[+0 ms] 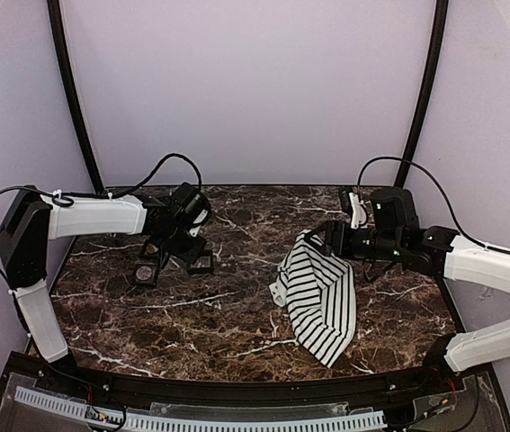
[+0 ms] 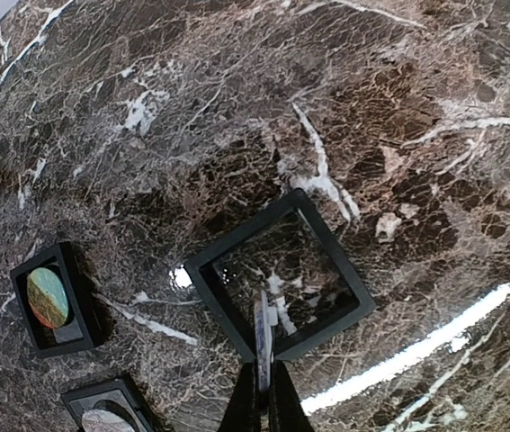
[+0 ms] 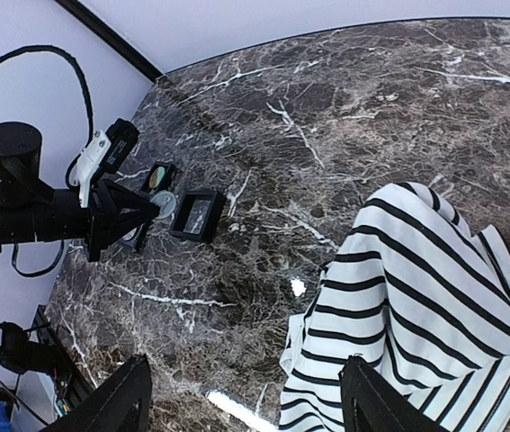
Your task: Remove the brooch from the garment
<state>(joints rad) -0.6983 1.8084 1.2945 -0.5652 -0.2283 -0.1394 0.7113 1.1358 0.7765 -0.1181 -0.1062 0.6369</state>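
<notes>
Brooch [image 2: 263,333] is pinched edge-on in the shut left claw [image 2: 264,382] over a black box [image 2: 244,237], so its face is hard to see. The right claw [image 3: 250,405] gapes wide above the striped garment [image 3: 416,306], which is partly cut off.

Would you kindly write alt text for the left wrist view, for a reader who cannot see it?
The left tool, shut, holds a thin disc, apparently the brooch, edge-on above an empty black box on the dark marbled table. Left of it sit a second box holding a coloured disc and a third box, partly cropped.
</notes>
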